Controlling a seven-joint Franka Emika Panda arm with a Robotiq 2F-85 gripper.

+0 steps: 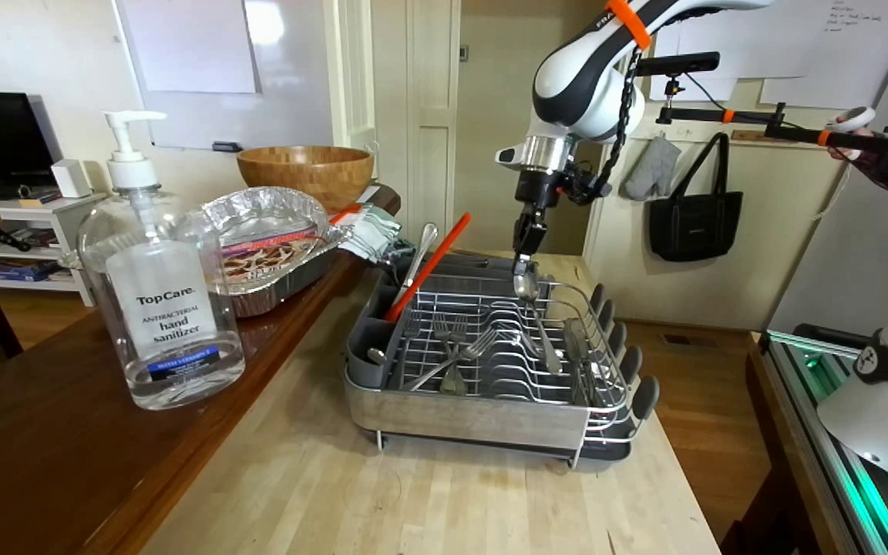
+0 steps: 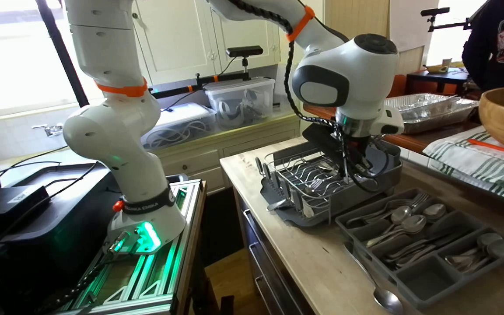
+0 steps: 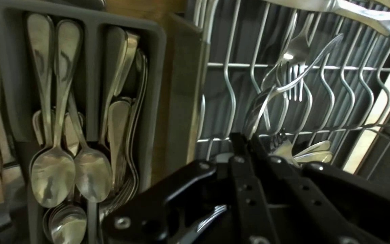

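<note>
Claw (image 1: 523, 260) hung just R of ctr in an ext. view, fingertips clamped tight on a spoon (image 1: 526, 285), and it had the thing by the bowl end! Handle slanted down toward lower R, over the wires of the dish rack (image 1: 463, 422); couldn't tell if its tip touched them. Wrist view agreed: fingers (image 3: 240, 152) nearly together at bottom ctr, handle pointing to the upper R of the frame. Rack sat mid-frame on the pale wood desk (image 1: 282, 493), forks (image 1: 477, 347) crossed in its middle, more flatware (image 1: 579, 347) along the R side. On its L, a gray caddy (image 1: 367, 374) w/ a long red utensil (image 1: 428, 266) leaning up out of it. Far L, brown ledge (image 1: 20, 462): hand sanitizer bottle (image 1: 170, 324) up front, foil tray (image 1: 290, 200) behind, wooden bowl (image 1: 305, 173) back of that. Lower R of an ext. view, a gray cutlery tray (image 2: 429, 278) stood just beside the rack, spoons and other pcs sorted in its slots, and a loose spoon (image 2: 386, 299) lay on the desk near its edge, bottom of frame, R of ctr.
</note>
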